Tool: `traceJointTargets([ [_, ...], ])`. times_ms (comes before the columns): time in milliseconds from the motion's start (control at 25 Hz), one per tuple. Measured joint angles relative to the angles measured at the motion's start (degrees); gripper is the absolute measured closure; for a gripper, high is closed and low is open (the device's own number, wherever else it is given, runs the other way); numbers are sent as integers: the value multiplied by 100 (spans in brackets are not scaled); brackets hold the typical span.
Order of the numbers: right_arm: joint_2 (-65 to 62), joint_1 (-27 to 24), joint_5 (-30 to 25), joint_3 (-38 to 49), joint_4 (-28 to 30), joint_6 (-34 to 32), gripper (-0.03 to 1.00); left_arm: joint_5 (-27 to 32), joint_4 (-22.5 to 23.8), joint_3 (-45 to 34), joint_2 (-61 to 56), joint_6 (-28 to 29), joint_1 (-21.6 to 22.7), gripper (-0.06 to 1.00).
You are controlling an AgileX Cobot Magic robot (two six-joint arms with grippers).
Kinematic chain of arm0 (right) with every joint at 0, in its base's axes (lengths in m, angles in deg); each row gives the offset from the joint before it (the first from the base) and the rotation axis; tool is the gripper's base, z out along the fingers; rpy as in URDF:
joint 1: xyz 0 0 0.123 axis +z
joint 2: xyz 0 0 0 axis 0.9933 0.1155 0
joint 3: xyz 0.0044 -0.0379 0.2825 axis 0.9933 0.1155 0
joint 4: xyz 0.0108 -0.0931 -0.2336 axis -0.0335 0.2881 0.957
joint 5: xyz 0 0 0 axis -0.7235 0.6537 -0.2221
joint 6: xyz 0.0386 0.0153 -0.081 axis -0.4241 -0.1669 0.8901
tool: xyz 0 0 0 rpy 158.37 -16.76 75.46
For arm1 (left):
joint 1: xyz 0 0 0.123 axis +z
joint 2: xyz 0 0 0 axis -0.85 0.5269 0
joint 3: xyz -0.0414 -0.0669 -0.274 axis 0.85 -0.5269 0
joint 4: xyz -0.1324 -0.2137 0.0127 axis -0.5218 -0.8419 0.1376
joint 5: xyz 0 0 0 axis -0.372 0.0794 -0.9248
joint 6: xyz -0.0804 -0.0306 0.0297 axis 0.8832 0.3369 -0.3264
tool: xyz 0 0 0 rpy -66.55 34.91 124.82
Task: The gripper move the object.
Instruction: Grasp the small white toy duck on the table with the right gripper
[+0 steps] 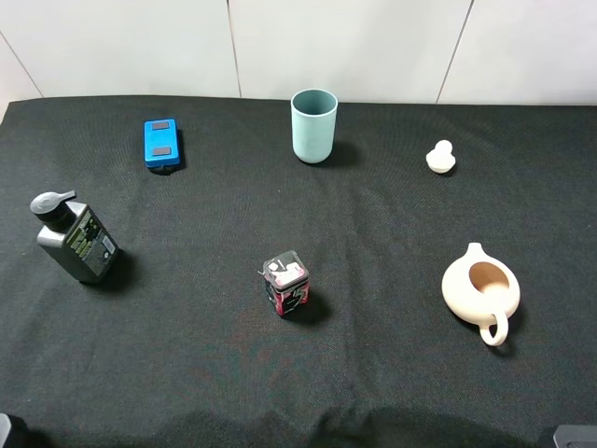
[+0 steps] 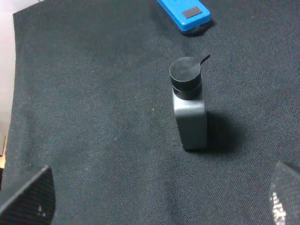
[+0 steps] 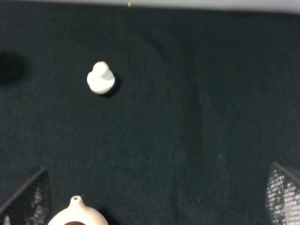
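State | right gripper (image 3: 153, 199) spread wide, empty | left gripper (image 2: 157, 199) spread wide, empty | object (image 3: 101, 78) untouched

A black woven cloth (image 1: 187, 364) covers the table in front of a white tiled wall (image 1: 354, 47). At the back stands a pale teal plastic cup (image 1: 313, 126), upright, with a flat blue rectangular gadget (image 1: 160, 143) well off to its left. A dark grey pump bottle (image 1: 75, 238) stands at the left edge. A small red, black and white carton (image 1: 286, 284) sits mid-table, and a beige ceramic pitcher with a loop handle (image 1: 466, 301) sits to the right.
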Motion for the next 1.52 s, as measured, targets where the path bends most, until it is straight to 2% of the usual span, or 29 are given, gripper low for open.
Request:
traceJointTargets([
  [640, 2321, 0, -48, -1304, -145, 384, 27, 0, 0, 0, 0, 0, 0, -2],
  [1080, 3517, 0, -315, -1975, -691, 383, 27, 0, 0, 0, 0, 0, 0, -2],
  [1520, 4520, 672, -298, -2383, -476, 309, 27, 0, 0, 0, 0, 0, 0, -2],
])
